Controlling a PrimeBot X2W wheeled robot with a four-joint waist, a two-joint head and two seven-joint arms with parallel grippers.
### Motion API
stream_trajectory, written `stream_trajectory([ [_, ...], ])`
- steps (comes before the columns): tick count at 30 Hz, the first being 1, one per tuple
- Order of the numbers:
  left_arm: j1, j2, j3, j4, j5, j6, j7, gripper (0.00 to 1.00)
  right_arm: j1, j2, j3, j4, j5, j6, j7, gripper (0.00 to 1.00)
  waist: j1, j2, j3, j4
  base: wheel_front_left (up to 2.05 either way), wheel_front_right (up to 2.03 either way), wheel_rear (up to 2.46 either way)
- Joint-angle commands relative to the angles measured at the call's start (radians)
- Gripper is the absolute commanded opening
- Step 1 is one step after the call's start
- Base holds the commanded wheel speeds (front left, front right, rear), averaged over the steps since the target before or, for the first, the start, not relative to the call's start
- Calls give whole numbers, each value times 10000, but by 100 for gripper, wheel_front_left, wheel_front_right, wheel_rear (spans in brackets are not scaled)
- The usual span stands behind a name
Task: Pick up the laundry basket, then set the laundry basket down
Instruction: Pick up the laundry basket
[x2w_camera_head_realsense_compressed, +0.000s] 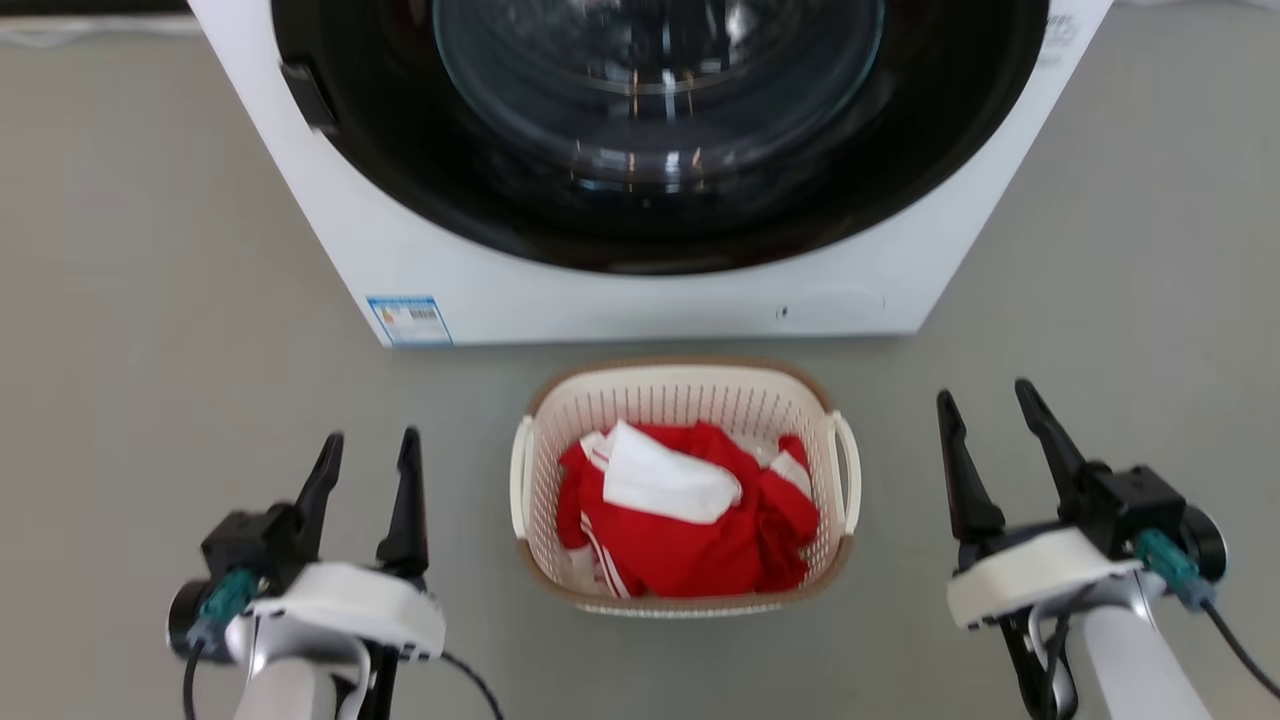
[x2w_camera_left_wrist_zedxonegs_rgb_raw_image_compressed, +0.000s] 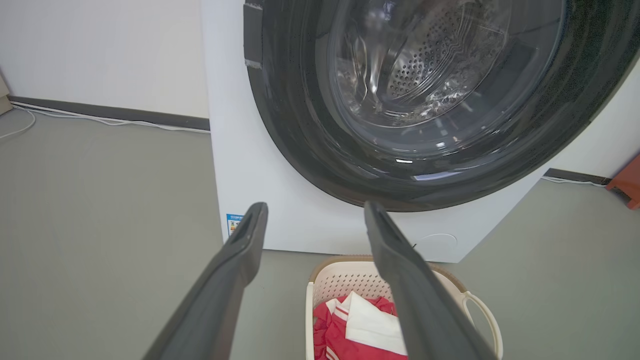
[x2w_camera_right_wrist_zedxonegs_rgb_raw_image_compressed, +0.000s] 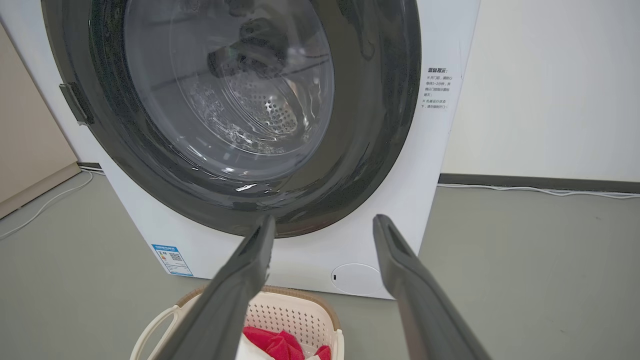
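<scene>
My left claw (x2w_camera_head_realsense_compressed: 370, 440) and right claw (x2w_camera_head_realsense_compressed: 985, 392) both gape empty, flanking the laundry basket (x2w_camera_head_realsense_compressed: 690, 398) without touching it. It sits just before the washing machine (x2w_camera_head_realsense_compressed: 640, 300).

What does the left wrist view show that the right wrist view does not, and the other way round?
Left wrist view: the open left gripper and an orange-red object at the far right edge. Right wrist view: the open right gripper, a printed text label on the washing machine, and a beige panel at the left. Both: the machine's glass door, its blue sticker, the laundry basket with red clothes, and the grey floor.
</scene>
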Motion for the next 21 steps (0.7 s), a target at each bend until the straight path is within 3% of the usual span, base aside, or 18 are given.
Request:
stream_trajectory([
  [1, -535, 119, 184, -93, -8, -17, -105, 100, -431, -37, 286, -100, 77, 62, -139, 100, 0, 0, 545, -56, 0, 0, 0],
  [11, -2342, 119, -511, 1039, -95, -66, -105, 100, -1987, -37, 238, 987, -77, 62, -139, 100, 0, 0, 2417, -58, 0, 0, 0],
  [21, -3769, 119, -1286, 2756, -281, -113, -105, 100, -3070, -37, 95, 2323, -103, 62, -139, 100, 0, 0, 3573, 9, 0, 0, 0],
])
